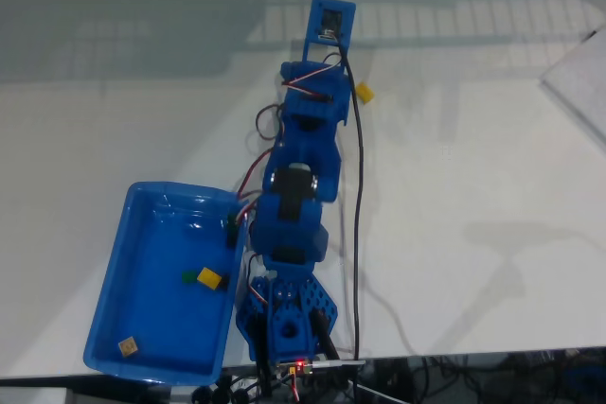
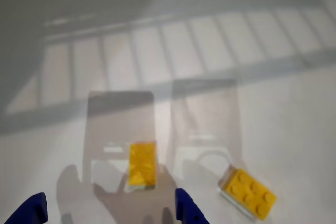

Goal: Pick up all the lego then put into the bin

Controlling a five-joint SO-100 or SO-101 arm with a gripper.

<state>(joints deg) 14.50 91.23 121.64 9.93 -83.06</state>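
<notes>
Blue fingertips of the end effector [image 2: 107,211], two, at the bottom edge of the wrist view: spread apart, nothing between them. Item: yellow lego brick [image 2: 142,164], on the white table [image 2: 273,103], just above the gap between the tips and a little right of its middle; long axis running away from the camera, roughly in line with the reach, so the fingers stand either side of its narrow width. Item: second yellow brick [image 2: 248,193], lower right in the wrist view, outside the right fingertip, long axis diagonal; apart from the first brick. The fixed view gives one yellow brick [image 1: 364,93] beside the outstretched arm [image 1: 303,186], near its far end; the end effector's tips cannot be made out there. Item: blue bin [image 1: 114,262], at the lower left of the fixed view beside the arm's base, well apart from the bricks on the table. Contents: dark green brick [image 1: 189,276] touching a yellow brick [image 1: 210,279] near the middle, tan brick [image 1: 127,346] near the lower corner, another dark green brick by the right wall. Judgement: at least four pieces binned, two remaining; the brick ahead of the open tips is the nearer target, calling for a short advance and descent before closing across its short side.
</notes>
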